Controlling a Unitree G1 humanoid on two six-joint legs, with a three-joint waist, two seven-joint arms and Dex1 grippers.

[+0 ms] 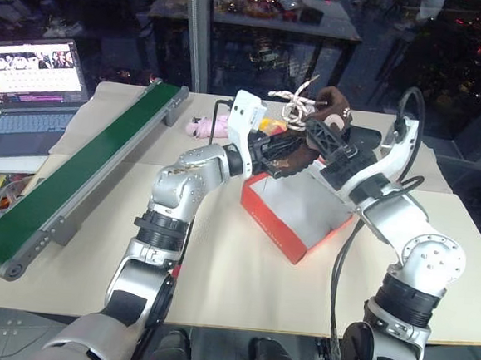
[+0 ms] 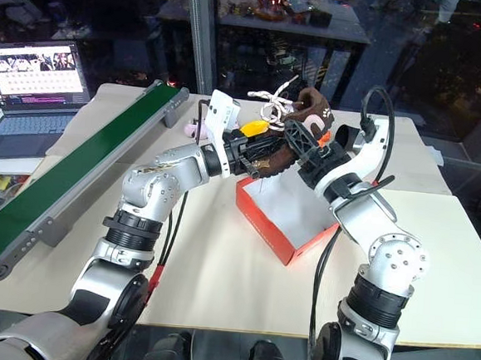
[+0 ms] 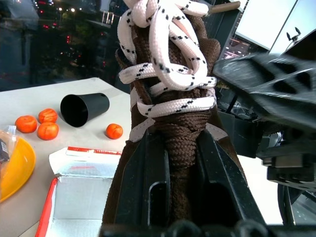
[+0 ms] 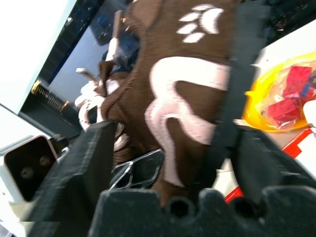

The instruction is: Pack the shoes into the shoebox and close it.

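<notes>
One dark brown shoe (image 1: 331,110) with white laces (image 3: 163,59) and a white curvy logo (image 4: 173,113) hangs in the air over the far end of the open red-orange shoebox (image 1: 272,224), whose white inside is bare. My left gripper (image 1: 286,157) is shut on the shoe's laced front, its fingers (image 3: 148,182) pressed on either side of the tongue. From the other side, my right gripper (image 1: 325,143) is closing across the shoe's side and heel, and its fingers (image 4: 89,163) are either side of the logo.
A green conveyor belt (image 1: 82,176) runs along the left of the table, with a laptop (image 1: 32,80) beyond it. A pink plush toy (image 1: 201,127), a yellow plate (image 3: 15,168), several oranges (image 3: 42,126) and a black cup (image 3: 84,108) lie behind the box.
</notes>
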